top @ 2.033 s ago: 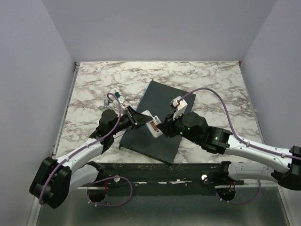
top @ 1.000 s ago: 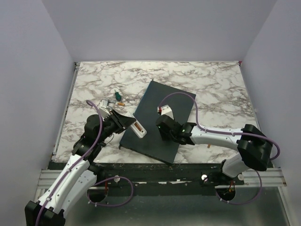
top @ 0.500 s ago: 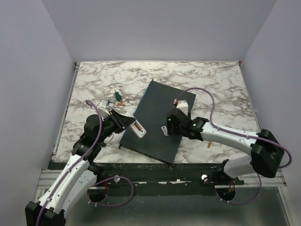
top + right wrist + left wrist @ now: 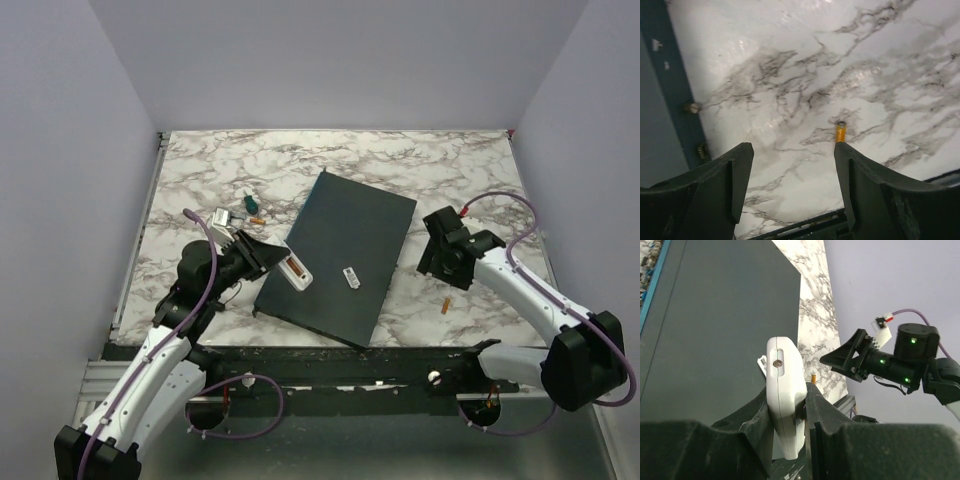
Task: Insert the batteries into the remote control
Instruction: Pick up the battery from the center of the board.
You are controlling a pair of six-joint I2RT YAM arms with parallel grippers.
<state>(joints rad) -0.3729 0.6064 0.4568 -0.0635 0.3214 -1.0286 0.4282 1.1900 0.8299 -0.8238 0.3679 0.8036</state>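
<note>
My left gripper (image 4: 283, 262) is shut on the white remote control (image 4: 296, 270) and holds it tilted over the left edge of the dark grey slab (image 4: 345, 235). An orange-brown streak shows in its open back. In the left wrist view the remote (image 4: 785, 390) is pinched between the fingers of the left gripper (image 4: 788, 393). One orange battery (image 4: 444, 306) lies on the marble right of the slab. It also shows just beyond one fingertip of the right gripper in the right wrist view (image 4: 840, 132). Another battery (image 4: 257, 220) lies at the back left. My right gripper (image 4: 436, 267) (image 4: 792, 160) is open and empty above the marble.
A small white piece (image 4: 350, 277) lies on the slab right of its middle, and shows in the left wrist view (image 4: 761, 363). A green object (image 4: 246, 205) lies beside the back-left battery. A dark strip with screws (image 4: 675, 85) runs down the left of the right wrist view.
My right arm has swung off the slab to the right, leaving the small white piece lying on the slab. Its jaws are now open over the marble. The left arm has moved a little to the left.
</note>
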